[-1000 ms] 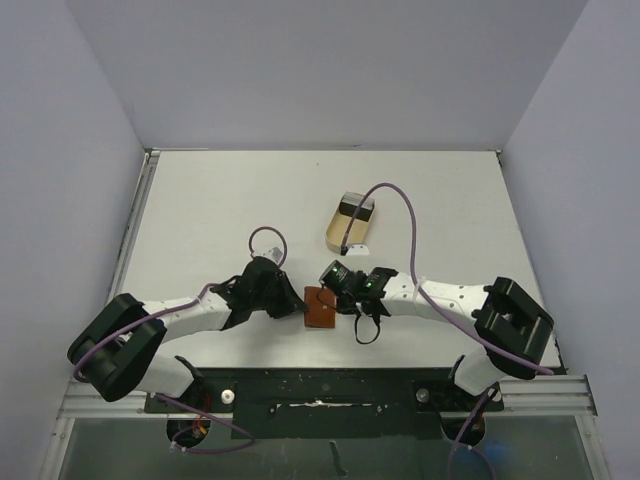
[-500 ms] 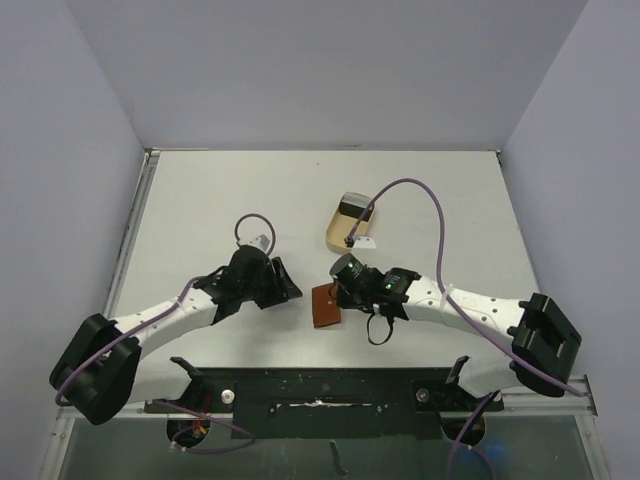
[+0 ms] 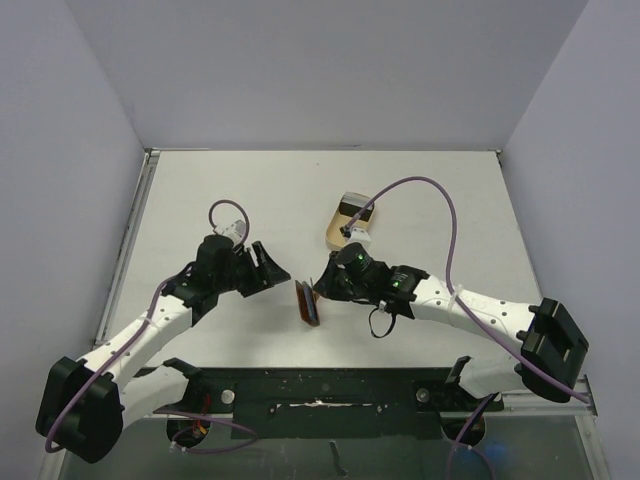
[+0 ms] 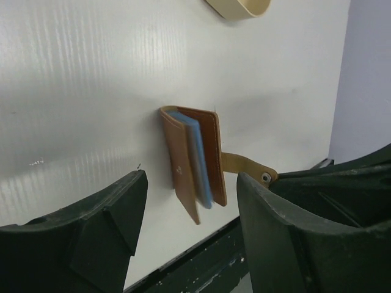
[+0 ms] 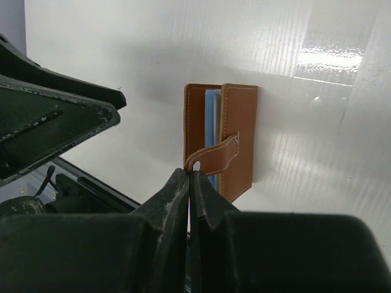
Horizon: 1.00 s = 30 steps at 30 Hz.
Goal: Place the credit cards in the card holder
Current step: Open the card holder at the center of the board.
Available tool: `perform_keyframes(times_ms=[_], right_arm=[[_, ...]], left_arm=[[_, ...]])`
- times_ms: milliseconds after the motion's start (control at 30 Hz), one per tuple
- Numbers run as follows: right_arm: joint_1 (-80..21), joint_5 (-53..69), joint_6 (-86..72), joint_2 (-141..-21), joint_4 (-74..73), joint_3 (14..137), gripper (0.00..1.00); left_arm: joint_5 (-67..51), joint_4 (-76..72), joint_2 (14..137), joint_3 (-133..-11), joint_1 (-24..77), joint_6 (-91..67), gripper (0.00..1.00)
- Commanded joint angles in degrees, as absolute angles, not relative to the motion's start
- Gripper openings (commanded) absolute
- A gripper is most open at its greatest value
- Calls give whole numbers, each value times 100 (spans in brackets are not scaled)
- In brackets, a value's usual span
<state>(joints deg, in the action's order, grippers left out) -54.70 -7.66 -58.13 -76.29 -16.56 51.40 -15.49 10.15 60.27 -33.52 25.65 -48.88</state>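
Risk 1: the right tool is pinched fully shut on the tip of the closure strap alone, not on the body of the card holder. The strap is thin and flexible, so the holder can swing or twist under it, and a quick move could pull the strap out of the pinch.

Risk 2: the holder is up on edge with its covers partly splayed, between the two tools near the bench's near edge. The credit cards show as a pale blue edge between the covers. I cannot count them or tell how deep they sit. If the open side tips downward, a smooth card could slide out.

Risk 3: the left tool is spread wide and holds nothing, just left of the holder. Closing off-centre would knock the holder over instead of pressing the covers together.

I cannot tell whether the holder's lower edge rests on the bench.

Materials:
- Holder: reddish-brown, leather-like, flat rectangle, pale stitching along the edges.
- Strap: lighter tan, with a small metal snap.
- Cards: thin, rigid, slick.
- Bench: white, faintly ribbed, slightly glossy.
- Tray: tan, rounded, on the far side. It holds something dark, too small to identify.
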Motion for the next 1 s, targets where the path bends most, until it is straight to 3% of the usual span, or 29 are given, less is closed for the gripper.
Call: perform_keyframes(times_ms=[0, 400, 967], right_arm=[[-5383, -483, -5970, -7609, -1171, 5224, 0], [-5125, -900, -6015, -7268, -1665, 4665, 0], [-4782, -1050, -5748, -6963, -1999, 4202, 0]], left_arm=[[-2084, 695, 5933, -3276, 2522, -4881, 60], [-2127, 444, 6284, -2836, 2514, -4910, 60], [-2658, -614, 7366, -2571, 2514, -4922, 53]])
